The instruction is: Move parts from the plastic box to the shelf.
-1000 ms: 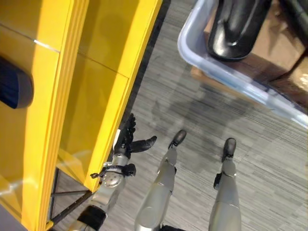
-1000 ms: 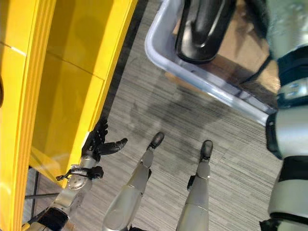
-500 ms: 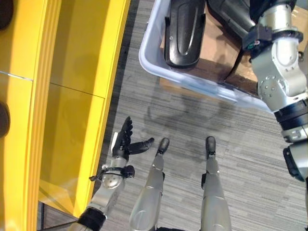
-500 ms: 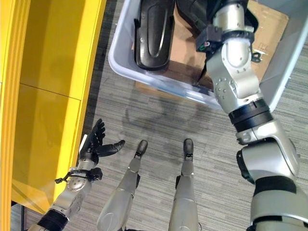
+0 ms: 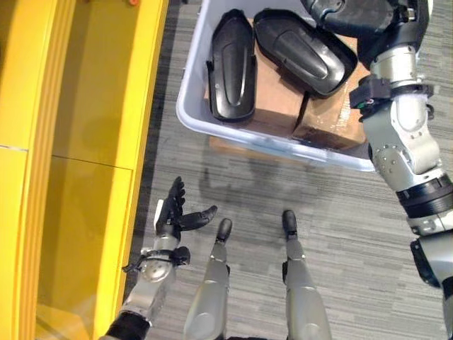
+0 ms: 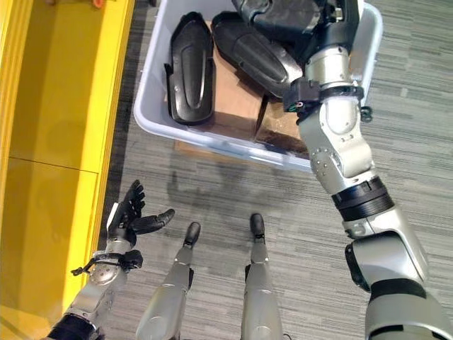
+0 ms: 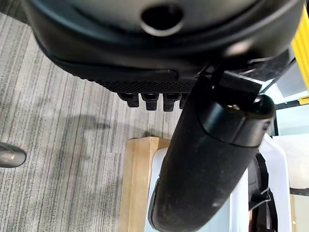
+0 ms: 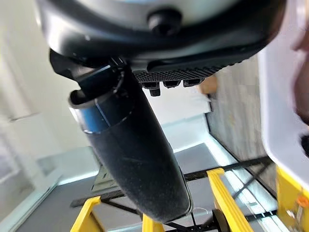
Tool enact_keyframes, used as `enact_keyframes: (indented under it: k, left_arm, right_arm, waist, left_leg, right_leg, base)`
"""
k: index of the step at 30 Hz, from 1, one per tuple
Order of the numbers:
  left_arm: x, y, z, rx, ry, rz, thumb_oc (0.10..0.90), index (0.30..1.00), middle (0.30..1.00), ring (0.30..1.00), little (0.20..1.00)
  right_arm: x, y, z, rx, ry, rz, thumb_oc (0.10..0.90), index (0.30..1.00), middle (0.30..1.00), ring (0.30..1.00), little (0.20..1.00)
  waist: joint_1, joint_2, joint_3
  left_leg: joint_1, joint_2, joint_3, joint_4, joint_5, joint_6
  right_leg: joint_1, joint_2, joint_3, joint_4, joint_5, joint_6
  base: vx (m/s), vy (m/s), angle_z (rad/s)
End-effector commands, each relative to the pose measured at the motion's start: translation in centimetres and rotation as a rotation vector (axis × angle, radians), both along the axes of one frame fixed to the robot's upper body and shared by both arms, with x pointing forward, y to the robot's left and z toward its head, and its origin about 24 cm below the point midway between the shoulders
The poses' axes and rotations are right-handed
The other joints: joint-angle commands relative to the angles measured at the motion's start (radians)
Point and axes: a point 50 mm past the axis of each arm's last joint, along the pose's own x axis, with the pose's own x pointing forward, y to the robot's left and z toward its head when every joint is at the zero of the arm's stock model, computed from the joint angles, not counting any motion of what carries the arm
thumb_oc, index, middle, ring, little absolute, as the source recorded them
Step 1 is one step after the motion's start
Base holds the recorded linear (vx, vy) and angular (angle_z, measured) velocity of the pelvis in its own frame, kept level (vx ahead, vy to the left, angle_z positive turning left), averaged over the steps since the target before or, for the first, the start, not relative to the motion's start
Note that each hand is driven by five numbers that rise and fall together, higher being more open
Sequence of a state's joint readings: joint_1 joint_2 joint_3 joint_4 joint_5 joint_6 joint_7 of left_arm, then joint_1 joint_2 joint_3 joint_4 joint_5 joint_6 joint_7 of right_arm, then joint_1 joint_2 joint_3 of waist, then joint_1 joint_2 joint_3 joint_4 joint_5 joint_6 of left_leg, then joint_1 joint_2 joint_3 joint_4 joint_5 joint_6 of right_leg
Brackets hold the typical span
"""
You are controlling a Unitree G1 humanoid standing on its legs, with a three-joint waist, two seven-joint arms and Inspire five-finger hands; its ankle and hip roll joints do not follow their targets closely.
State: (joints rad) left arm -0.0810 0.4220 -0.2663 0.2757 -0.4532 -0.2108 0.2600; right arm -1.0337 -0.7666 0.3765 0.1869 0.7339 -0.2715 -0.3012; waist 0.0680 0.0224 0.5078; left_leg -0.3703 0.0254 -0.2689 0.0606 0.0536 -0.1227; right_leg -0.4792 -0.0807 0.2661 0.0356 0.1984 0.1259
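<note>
A pale plastic box point(image 5: 269, 145) stands on the floor ahead. Two long black shell-shaped parts lie in it on brown cardboard: one point(image 5: 232, 67) along the left wall, one point(image 5: 304, 53) slanting beside it. My right hand point(image 6: 331, 21) is over the box's far right corner, near the slanting part. Its thumb point(image 8: 130, 145) sticks out straight and nothing lies in the hand. My left hand point(image 5: 173, 212) hangs low by the yellow shelf point(image 5: 71, 142), open and empty.
The box rests on a wooden board point(image 7: 140, 183) over grey carpet. The yellow shelf's edge point(image 6: 106, 142) runs close along the box's left side, leaving a narrow strip of floor between. Cardboard boxes point(image 5: 272, 92) lie under the parts.
The camera has swung from the shelf toward the box, which now shows nearly whole. My right arm has come into view and reached over the box. The left hand stays open.
</note>
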Motion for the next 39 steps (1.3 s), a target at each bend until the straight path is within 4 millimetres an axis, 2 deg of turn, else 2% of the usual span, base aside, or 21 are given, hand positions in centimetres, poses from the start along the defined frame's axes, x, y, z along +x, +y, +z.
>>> enact_keyframes:
  k: [1,2,3,6,7,8,10,12,13,15,19,22,27,39]
  left_arm:
    - [-2.0,2.0,0.0,0.117,-0.027,-0.019,0.9,1.0,1.0,1.0,1.0]
    - [-2.0,2.0,-0.1,0.117,-0.027,-0.019,0.9,1.0,1.0,1.0,1.0]
    - [-2.1,2.1,-0.1,0.129,-0.029,-0.025,0.9,1.0,1.0,1.0,1.0]
    - [-2.2,2.2,-0.2,0.147,-0.026,-0.03,0.9,1.0,1.0,1.0,1.0]
    - [-2.2,2.2,-0.2,0.145,-0.026,-0.03,0.9,1.0,1.0,1.0,1.0]
    - [-2.3,2.2,-0.1,0.156,-0.03,-0.038,0.9,1.0,1.0,1.0,1.0]
    - [-2.3,2.3,0.0,0.17,-0.035,-0.046,0.9,1.0,1.0,1.0,1.0]
    - [-2.3,2.3,-0.1,0.173,-0.034,-0.048,0.9,1.0,1.0,1.0,1.0]
    - [-2.3,2.3,-0.1,0.189,-0.028,-0.059,0.9,1.0,1.0,1.0,1.0]
    - [-2.3,2.3,-0.1,0.193,-0.027,-0.063,0.9,1.0,1.0,1.0,1.0]
    - [-2.1,2.4,0.0,0.225,-0.028,-0.071,0.9,1.0,1.0,1.0,1.0]
    - [-1.9,2.1,0.1,0.222,-0.034,-0.069,0.9,1.0,1.0,1.0,1.0]
    - [-1.7,2.2,0.1,0.231,-0.036,-0.049,0.9,1.0,1.0,1.0,1.0]
    - [-0.9,1.7,0.8,0.207,-0.075,-0.009,0.9,1.0,1.0,1.0,1.0]
  right_arm:
    - [-2.7,-0.1,2.5,-0.319,-0.247,-0.184,0.9,1.0,1.0,1.0,1.0]
    - [-2.7,-0.1,2.5,-0.319,-0.247,-0.184,0.9,1.0,1.0,1.0,1.0]
    - [-2.6,-0.6,1.8,-0.448,-0.239,-0.262,0.9,1.0,1.0,1.0,1.0]
    - [-1.9,-1.4,0.5,-0.651,-0.2,-0.379,0.9,1.0,1.0,1.0,1.0]
    - [-1.9,-1.4,0.4,-0.653,-0.201,-0.38,0.9,1.0,1.0,1.0,1.0]
    - [-1.2,-2.2,-0.6,-0.854,-0.162,-0.478,0.9,1.0,1.0,1.0,1.0]
    - [-0.9,-2.8,-1.3,-0.997,-0.136,-0.532,0.9,1.0,1.0,1.0,1.0]
    - [-0.7,-3.0,-1.4,-1.051,-0.135,-0.562,0.9,1.0,1.0,1.0,1.0]
    - [0.0,-3.3,-2.4,-1.295,-0.119,-0.64,0.9,1.0,1.0,1.0,1.0]
    - [0.2,-3.3,-2.4,-1.365,-0.124,-0.664,0.9,1.0,1.0,1.0,1.0]
    - [1.5,-4.5,-2.7,-1.667,-0.131,-0.831,0.9,1.0,1.0,1.0,1.0]
    - [1.9,-4.5,-2.2,-1.719,-0.141,-0.863,0.9,1.0,1.0,1.0,1.0]
    - [2.9,-5.1,-1.1,-1.891,-0.196,-1.04,0.9,1.0,1.0,1.0,1.0]
    - [3.1,-5.5,3.0,-1.787,-0.265,-1.27,0.9,1.0,1.0,1.0,1.0]
  waist:
    - [0.008,-0.019,-0.153]
    - [0.008,-0.018,-0.152]
    - [0.002,-0.021,-0.157]
    - [-0.001,-0.023,-0.16]
    - [-0.001,-0.022,-0.16]
    - [-0.001,-0.024,-0.159]
    - [-0.003,-0.03,-0.158]
    - [-0.005,-0.029,-0.158]
    - [-0.005,-0.036,-0.152]
    - [-0.006,-0.038,-0.152]
    - [-0.002,-0.049,-0.142]
    - [-0.007,-0.044,-0.136]
    - [0.003,-0.042,-0.124]
    - [0.026,-0.026,-0.101]
  left_leg:
    - [0.066,0.04,-0.034,-0.148,0.115,0.022]
    - [0.066,0.04,-0.034,-0.148,0.115,0.022]
    - [0.07,0.045,-0.03,-0.148,0.115,0.021]
    - [0.074,0.051,-0.026,-0.148,0.117,0.018]
    - [0.074,0.051,-0.026,-0.148,0.116,0.018]
    - [0.077,0.057,-0.023,-0.148,0.117,0.015]
    - [0.074,0.062,-0.023,-0.148,0.119,0.013]
    - [0.073,0.066,-0.022,-0.148,0.119,0.012]
    - [0.073,0.072,-0.019,-0.148,0.12,0.009]
    - [0.071,0.074,-0.018,-0.148,0.122,0.007]
    - [0.061,0.082,-0.017,-0.148,0.126,0.001]
    - [0.057,0.085,-0.018,-0.148,0.127,0.0]
    - [0.04,0.089,-0.023,-0.148,0.133,-0.005]
    - [-0.001,0.084,-0.049,-0.148,0.15,-0.013]
  right_leg:
    - [0.057,0.004,-0.042,0.09,-0.138,-0.003]
    - [0.057,0.004,-0.042,0.09,-0.138,-0.003]
    - [0.056,0.009,-0.038,0.095,-0.14,-0.004]
    - [0.054,0.019,-0.036,0.104,-0.144,-0.005]
    - [0.053,0.019,-0.036,0.105,-0.144,-0.006]
    - [0.052,0.024,-0.036,0.111,-0.146,-0.007]
    - [0.048,0.03,-0.036,0.114,-0.146,-0.008]
    - [0.046,0.033,-0.035,0.116,-0.147,-0.009]
    - [0.038,0.04,-0.035,0.125,-0.149,-0.011]
    - [0.034,0.043,-0.035,0.127,-0.149,-0.012]
    - [0.018,0.056,-0.038,0.137,-0.152,-0.015]
    - [0.01,0.06,-0.04,0.145,-0.156,-0.018]
    - [-0.012,0.069,-0.05,0.164,-0.166,-0.023]
    - [-0.048,0.07,-0.078,0.194,-0.184,-0.03]
  base:
    - [-0.02,-0.037,-0.11]
    - [-0.02,-0.048,-0.06]
    - [-0.01,-0.04,-0.06]
    - [-0.01,-0.045,-0.05]
    - [-0.01,-0.057,-0.11]
    - [-0.01,-0.049,-0.15]
    - [-0.01,-0.063,-0.14]
    - [-0.01,-0.049,-0.04]
    - [-0.01,-0.054,-0.07]
    - [-0.01,-0.056,-0.1]
    - [-0.01,-0.06,-0.05]
    - [0.0,-0.054,-0.05]
    - [0.0,-0.059,-0.04]
    - [0.01,-0.033,0.04]
